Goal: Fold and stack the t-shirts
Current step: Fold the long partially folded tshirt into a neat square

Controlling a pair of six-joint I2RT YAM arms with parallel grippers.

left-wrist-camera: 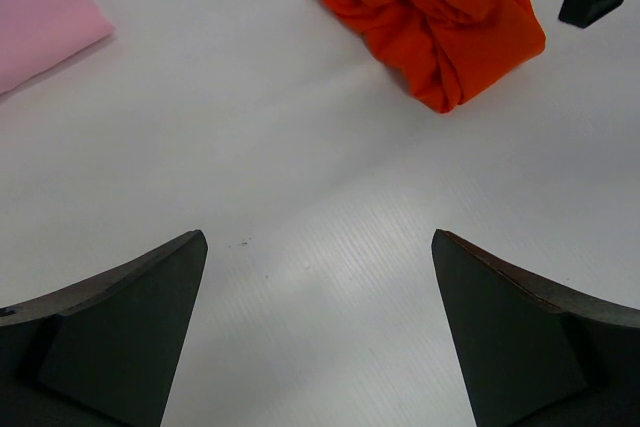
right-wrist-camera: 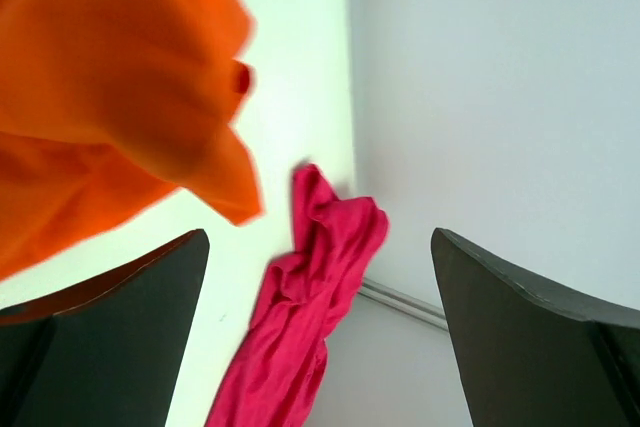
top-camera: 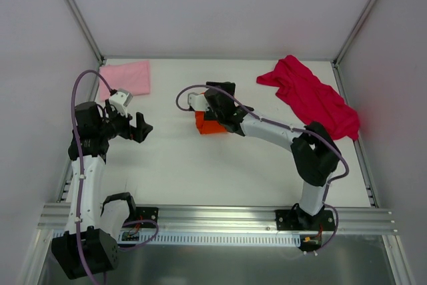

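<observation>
pink tee point(top-camera: 127, 76) folded, orange point(top-camera: 203, 125) and magenta point(top-camera: 310, 95) crumpled.

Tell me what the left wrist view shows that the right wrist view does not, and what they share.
Only the left wrist view: the pink t-shirt, lying flat with straight edges at the upper left, and the open left gripper. Only the right wrist view: the magenta t-shirt, crumpled beside the wall, and the open right gripper. Both: the orange t-shirt, bunched up, and the white table.
</observation>
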